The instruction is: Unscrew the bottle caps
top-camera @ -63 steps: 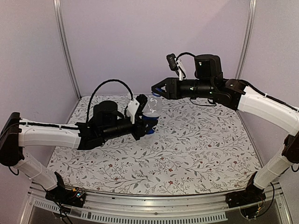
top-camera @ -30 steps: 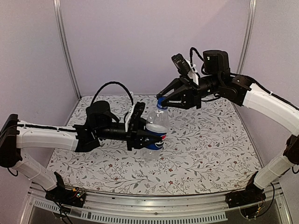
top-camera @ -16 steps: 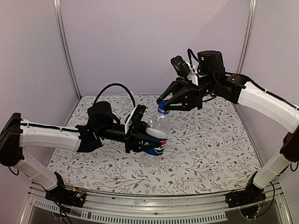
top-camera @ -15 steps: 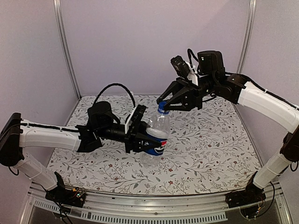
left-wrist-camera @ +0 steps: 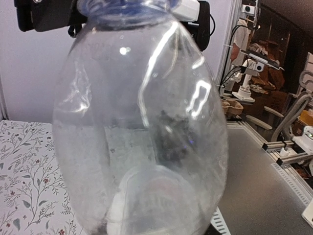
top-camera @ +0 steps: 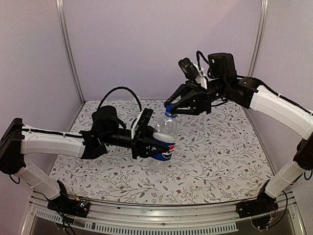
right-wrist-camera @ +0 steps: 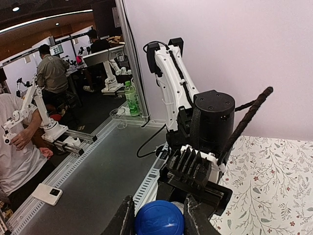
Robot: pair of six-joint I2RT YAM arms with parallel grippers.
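Note:
My left gripper [top-camera: 149, 142] is shut on the label band of the Pepsi bottle [top-camera: 164, 133] and holds it upright above the table. The clear bottle fills the left wrist view [left-wrist-camera: 142, 122] and hides my left fingers there. The bright blue cap [top-camera: 168, 112] sits on the bottle's neck. My right gripper [top-camera: 170, 108] reaches down from the right and is shut on it. In the right wrist view the blue cap [right-wrist-camera: 159, 219] sits tight between my two fingers [right-wrist-camera: 125, 218]. The plain bottle and the white cap are out of view.
A floral tablecloth [top-camera: 220, 156] covers the table. Lilac walls with metal posts [top-camera: 68, 54] close the back and sides. An aluminium rail [top-camera: 161, 215] runs along the near edge. In the right wrist view the left arm's black wrist [right-wrist-camera: 212, 117] stands just behind the cap.
My right gripper turned at the blue cap. My left arm brought the bottle nearer and to the right. Little moved in the last half second.

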